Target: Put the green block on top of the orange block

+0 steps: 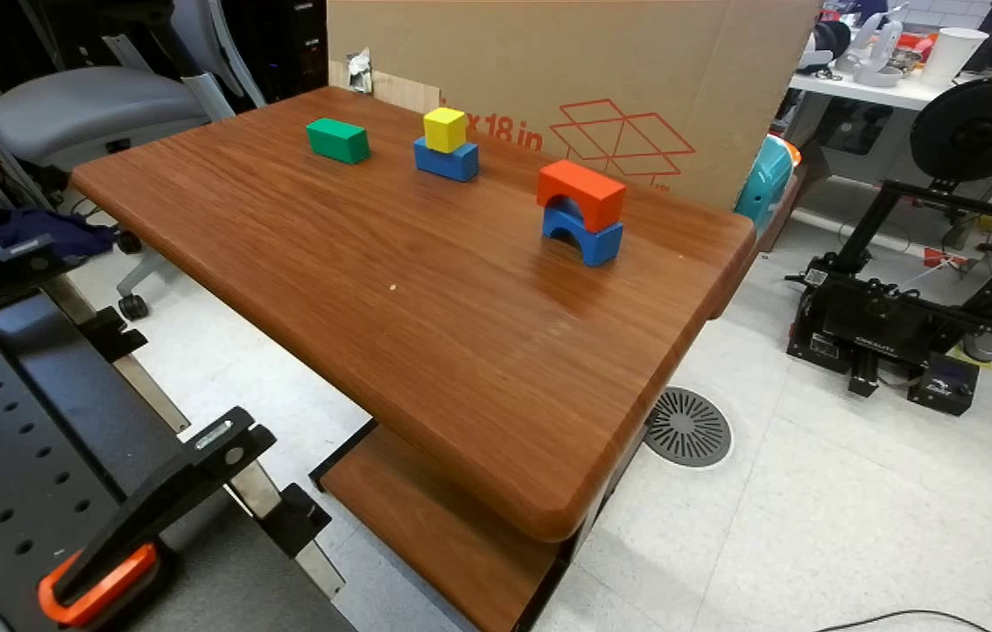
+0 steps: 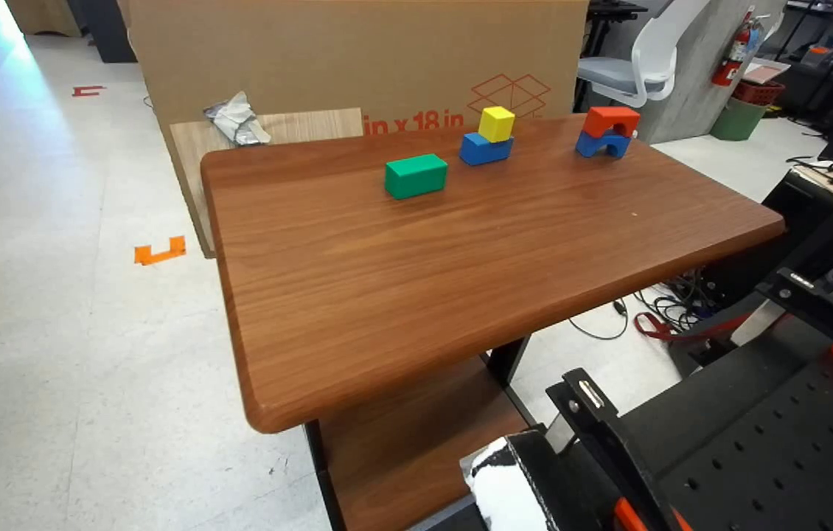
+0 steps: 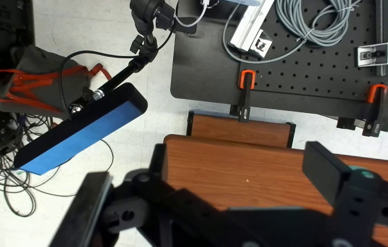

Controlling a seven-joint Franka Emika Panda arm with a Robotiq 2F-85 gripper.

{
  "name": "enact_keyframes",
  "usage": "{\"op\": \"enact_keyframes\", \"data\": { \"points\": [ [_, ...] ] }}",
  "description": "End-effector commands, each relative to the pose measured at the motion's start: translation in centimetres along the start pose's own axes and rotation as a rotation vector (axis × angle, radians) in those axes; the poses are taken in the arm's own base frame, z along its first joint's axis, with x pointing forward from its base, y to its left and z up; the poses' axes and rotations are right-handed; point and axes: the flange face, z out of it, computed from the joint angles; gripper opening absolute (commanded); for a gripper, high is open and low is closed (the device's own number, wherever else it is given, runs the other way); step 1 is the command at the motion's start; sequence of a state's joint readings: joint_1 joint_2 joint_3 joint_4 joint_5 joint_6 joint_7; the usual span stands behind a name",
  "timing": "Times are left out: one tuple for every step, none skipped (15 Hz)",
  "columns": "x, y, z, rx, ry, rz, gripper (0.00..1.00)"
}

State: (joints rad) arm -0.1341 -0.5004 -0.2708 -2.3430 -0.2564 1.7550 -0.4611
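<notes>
None of the stacking is done so far. The green block point(image 2: 416, 177) lies on the desk point(image 1: 426, 342) at about eleven o'clock in both exterior views, with nothing set on it. The orange arch block point(image 1: 591, 188) is at about two o'clock, resting on a blue arch block point(image 1: 597, 244); its top is bare. Between them, near twelve, a yellow cube point(image 1: 445, 131) sits on a blue rectangular block point(image 1: 447, 161), a pair the task seems to leave alone.

In the wrist view the jaws are released, spread well apart and holding nothing; neither exterior view shows them.

So every step is left: reach the green block, grip it, lift it, carry it towards roughly three o'clock from where it lies, lower it onto the orange arch block and let go. With that target already raised, the carry probably needs extra height, and a knock could topple both arches.
</notes>
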Motion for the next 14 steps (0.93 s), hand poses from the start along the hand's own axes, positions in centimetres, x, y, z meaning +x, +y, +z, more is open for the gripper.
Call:
{"op": "enact_keyframes", "data": {
  "points": [
    [2.5, -2.1, 0.9, -0.075, 0.013, -0.065, 1.00],
    [3.5, -3.1, 1.4, -0.086, 0.018, -0.082, 1.00],
    [4.6, -4.2, 1.8, -0.090, 0.038, -0.084, 1.00],
    [5.9, -5.4, 2.5, -0.098, 0.049, -0.096, 1.00],
    [7.3, -6.8, 3.4, -0.103, 0.054, -0.102, 1.00],
    [8.5, -8.1, 4.2, -0.108, 0.053, -0.112, 1.00],
    [9.8, -9.5, 5.3, -0.115, 0.049, -0.127, 1.00],
    [10.9, -10.9, 6.2, -0.125, 0.054, -0.131, 1.00],
    [12.2, -12.3, 7.3, -0.132, 0.057, -0.135, 1.00],
    [13.3, -13.6, 8.4, -0.142, 0.062, -0.136, 1.00],
    [14.6, -14.9, 9.9, -0.150, 0.062, -0.136, 1.00],
    [15.7, -16.1, 10.9, -0.154, 0.053, -0.133, 1.00],
    [16.7, -17.1, 12.0, -0.162, 0.046, -0.135, 1.00],
    [17.6, -18.0, 13.2, -0.155, 0.038, -0.129, 1.00]
  ]
}}
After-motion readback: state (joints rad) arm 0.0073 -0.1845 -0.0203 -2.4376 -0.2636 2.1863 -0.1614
